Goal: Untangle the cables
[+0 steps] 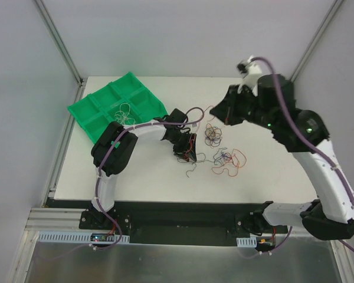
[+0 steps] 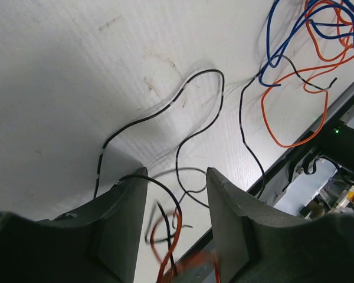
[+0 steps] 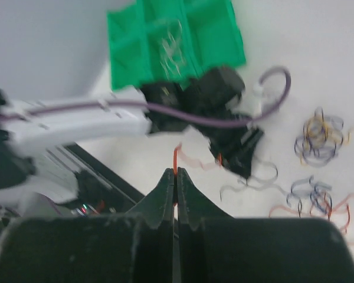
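Observation:
My left gripper (image 1: 189,154) hovers low over the white table, its jaws apart. Loose black and red cable strands (image 2: 168,230) hang between its fingers (image 2: 127,218), gripped by neither. A long black cable (image 2: 183,94) curls on the table just beyond them. My right gripper (image 3: 176,172) is raised and shut on a thin red cable (image 3: 176,156), which trails toward the left gripper (image 3: 236,147). In the top view the right gripper (image 1: 214,113) sits above a brown, black and orange clump (image 1: 212,135). A blue and orange tangle (image 1: 227,158) lies right of the left gripper.
A green compartment tray (image 1: 106,109) stands tilted at the back left with thin white wires (image 1: 123,115) in one cell. The table's near edge (image 2: 295,153) runs close to the blue and orange tangle (image 2: 310,35). The left arm's purple cable (image 3: 271,88) loops beside its wrist.

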Controlling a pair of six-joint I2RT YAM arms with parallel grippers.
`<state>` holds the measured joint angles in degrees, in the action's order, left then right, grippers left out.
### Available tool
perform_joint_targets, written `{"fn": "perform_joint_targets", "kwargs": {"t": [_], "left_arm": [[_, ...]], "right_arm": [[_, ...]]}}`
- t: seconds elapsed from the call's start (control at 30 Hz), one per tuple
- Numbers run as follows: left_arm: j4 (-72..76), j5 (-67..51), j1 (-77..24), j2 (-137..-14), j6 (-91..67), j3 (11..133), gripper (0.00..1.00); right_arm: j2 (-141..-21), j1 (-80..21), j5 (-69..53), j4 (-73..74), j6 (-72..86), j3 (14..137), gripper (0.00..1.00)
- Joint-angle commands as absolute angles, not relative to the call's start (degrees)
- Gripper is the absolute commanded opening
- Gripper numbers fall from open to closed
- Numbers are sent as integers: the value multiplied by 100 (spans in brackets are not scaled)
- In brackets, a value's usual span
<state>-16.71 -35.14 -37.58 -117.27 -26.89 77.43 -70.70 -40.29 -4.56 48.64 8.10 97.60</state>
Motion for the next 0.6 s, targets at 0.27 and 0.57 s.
{"fn": "perform_joint_targets", "kwargs": {"t": [0.27,0.57], "left_arm": [[-1837,-2935,-3841,-11470,-2074,7647,43],[-1828,-3015,-3762,-11347,-2127,7638,46]], "right_arm": [[-7885,-3841,-325,4732,1283,14178,0],[-7629,-3691,-193,3745,1670,14353,0]]}}
